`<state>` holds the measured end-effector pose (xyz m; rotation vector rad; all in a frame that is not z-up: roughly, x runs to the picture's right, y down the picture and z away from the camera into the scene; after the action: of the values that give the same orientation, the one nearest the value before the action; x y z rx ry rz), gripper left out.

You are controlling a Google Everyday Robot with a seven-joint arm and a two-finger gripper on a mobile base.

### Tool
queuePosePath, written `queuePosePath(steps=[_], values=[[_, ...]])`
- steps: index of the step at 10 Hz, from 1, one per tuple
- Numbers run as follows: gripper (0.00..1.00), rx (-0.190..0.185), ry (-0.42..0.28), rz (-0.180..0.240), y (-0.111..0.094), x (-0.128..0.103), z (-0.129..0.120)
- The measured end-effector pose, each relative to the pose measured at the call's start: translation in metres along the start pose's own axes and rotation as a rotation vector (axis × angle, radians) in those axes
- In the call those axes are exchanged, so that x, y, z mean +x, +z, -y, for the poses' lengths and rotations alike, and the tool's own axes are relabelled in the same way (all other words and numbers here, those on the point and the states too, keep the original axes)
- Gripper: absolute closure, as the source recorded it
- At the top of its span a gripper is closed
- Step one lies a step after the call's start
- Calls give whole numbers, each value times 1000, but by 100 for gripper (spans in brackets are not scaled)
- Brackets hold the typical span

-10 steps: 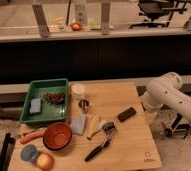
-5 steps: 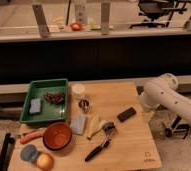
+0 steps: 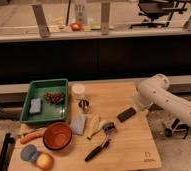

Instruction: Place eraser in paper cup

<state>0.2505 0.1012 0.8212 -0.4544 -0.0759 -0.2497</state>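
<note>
The eraser (image 3: 126, 114), a small black block, lies flat on the wooden table (image 3: 134, 145), right of centre. The paper cup (image 3: 78, 90) stands upright near the table's back edge, beside the green tray, well to the left of the eraser. My white arm (image 3: 161, 95) comes in from the right and bends down over the table's right edge. Its gripper (image 3: 139, 106) hangs just to the right of and slightly behind the eraser, open and holding nothing.
A green tray (image 3: 26, 116) at the left holds a blue sponge and dark red fruit. In front of it sit an orange bowl (image 3: 57, 136), a carrot, a blue lid and an orange fruit. A metal object (image 3: 83, 104), grey-blue sponge (image 3: 79, 124), pale yellow piece and black-handled utensil (image 3: 100, 148) crowd the middle.
The arm has swung left and its gripper end has come closer to the eraser. Nothing on the table has moved.
</note>
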Motion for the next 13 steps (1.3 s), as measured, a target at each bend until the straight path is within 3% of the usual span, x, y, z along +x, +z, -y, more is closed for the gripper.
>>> queuePosePath(steps=[13], values=[[20,-48,-42,-3,55,9,10]])
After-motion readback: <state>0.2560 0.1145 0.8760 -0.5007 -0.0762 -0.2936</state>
